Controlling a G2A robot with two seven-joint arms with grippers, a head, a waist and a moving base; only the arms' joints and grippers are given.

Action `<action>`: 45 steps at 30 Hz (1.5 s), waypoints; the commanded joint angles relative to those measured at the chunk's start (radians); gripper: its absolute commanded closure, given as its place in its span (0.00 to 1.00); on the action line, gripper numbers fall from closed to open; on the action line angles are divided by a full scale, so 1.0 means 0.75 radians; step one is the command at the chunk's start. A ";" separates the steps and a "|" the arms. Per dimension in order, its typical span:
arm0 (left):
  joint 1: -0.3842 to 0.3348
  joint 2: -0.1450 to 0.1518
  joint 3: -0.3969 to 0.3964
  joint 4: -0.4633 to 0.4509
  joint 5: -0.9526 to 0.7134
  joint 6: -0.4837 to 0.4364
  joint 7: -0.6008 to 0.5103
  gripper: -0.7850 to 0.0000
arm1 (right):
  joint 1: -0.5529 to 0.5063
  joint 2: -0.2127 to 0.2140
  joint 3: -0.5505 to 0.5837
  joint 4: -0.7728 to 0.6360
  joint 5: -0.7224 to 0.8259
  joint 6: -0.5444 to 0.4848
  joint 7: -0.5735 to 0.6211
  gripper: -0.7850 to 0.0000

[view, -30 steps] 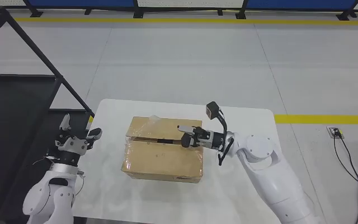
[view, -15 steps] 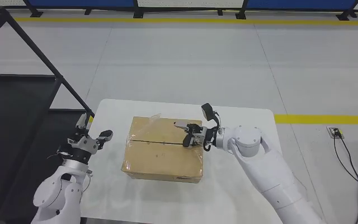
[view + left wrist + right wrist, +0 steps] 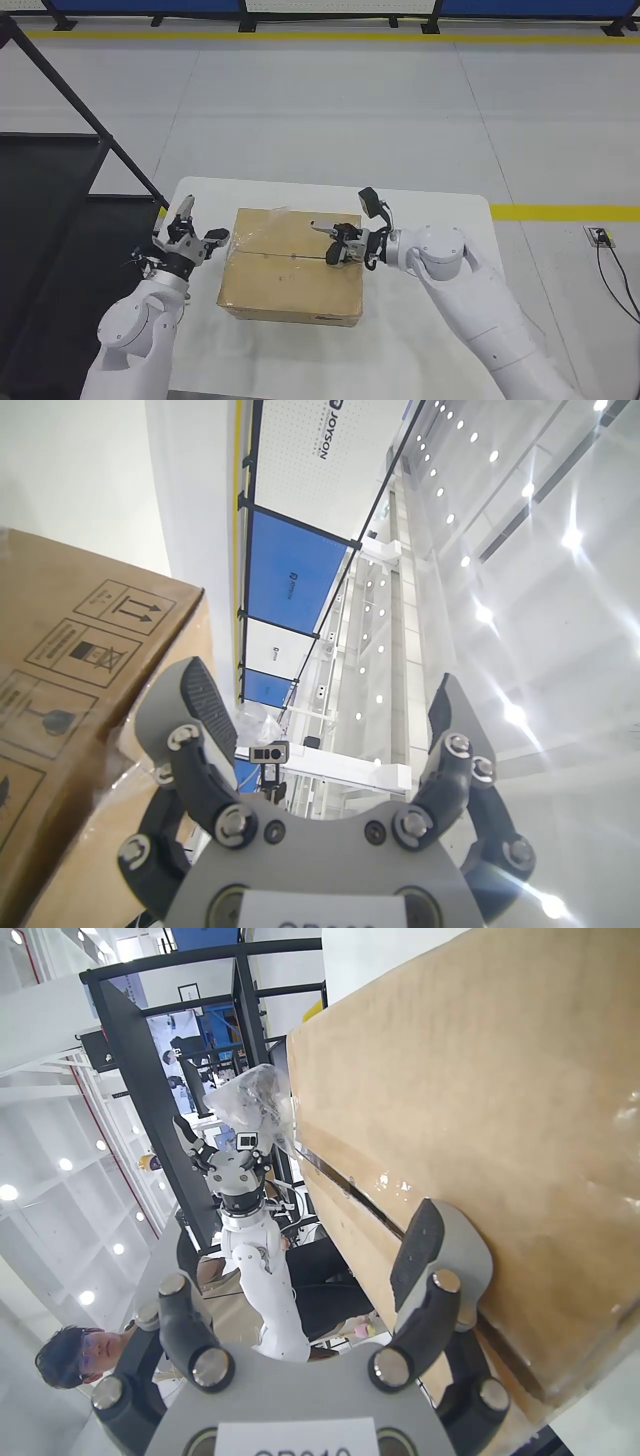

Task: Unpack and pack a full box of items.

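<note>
Table, box and two arms: on the white table (image 3: 430, 325) before you, the cardboard box (image 3: 290, 268) sits shut, its two top flaps meeting at a seam that runs across the lid from one arm's side to the other. Your right gripper (image 3: 333, 241) hangs at the box's right edge, over the end of that seam, jaws spread wide and holding nothing. In its wrist view one finger (image 3: 425, 1248) lies along the lid just beside the seam; whether it touches the cardboard you cannot tell. Your left gripper (image 3: 200, 226) stands just beside the box's left side, toward the far corner, tips pointing upward, jaws likewise wide and empty. Its wrist view puts the box's printed side wall close by one finger (image 3: 200, 695), with a gap between them. A crumpled clear plastic scrap (image 3: 277, 210) sticks up from the box's far left corner, at the seam's other end.
</note>
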 commanded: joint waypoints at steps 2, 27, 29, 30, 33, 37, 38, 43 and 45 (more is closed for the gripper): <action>-0.045 0.001 0.035 0.033 0.039 0.011 0.000 0.00 | -0.006 0.001 0.002 -0.002 -0.002 -0.006 -0.002 0.00; 0.015 0.047 0.042 -0.029 0.222 -0.003 -0.284 0.00 | -0.003 0.004 0.008 0.002 -0.001 -0.017 0.007 0.00; 0.019 0.045 0.032 -0.040 0.180 -0.021 -0.262 0.00 | 0.000 0.003 0.008 0.006 0.002 -0.019 0.007 0.00; 0.022 0.044 0.026 -0.045 0.150 -0.029 -0.253 0.00 | 0.001 0.003 0.008 0.007 0.004 -0.021 0.006 0.00; 0.033 0.041 -0.002 -0.063 0.057 -0.041 -0.214 0.00 | 0.005 0.000 0.007 0.008 0.014 -0.046 -0.003 0.00; 0.041 0.036 -0.040 -0.062 -0.020 -0.085 -0.119 0.00 | 0.010 -0.005 -0.011 -0.003 -0.017 -0.150 -0.012 0.00; 0.040 0.034 -0.048 -0.052 -0.047 -0.094 -0.082 0.00 | 0.011 -0.006 -0.016 -0.005 -0.031 -0.183 -0.022 0.00; -0.015 0.037 -0.077 -0.017 -0.091 -0.027 -0.013 0.00 | 0.012 -0.012 -0.028 -0.016 -0.051 -0.250 -0.058 0.00; -0.029 0.042 -0.098 -0.013 -0.096 0.000 -0.031 0.00 | 0.021 -0.015 -0.034 -0.012 -0.050 -0.250 -0.057 0.00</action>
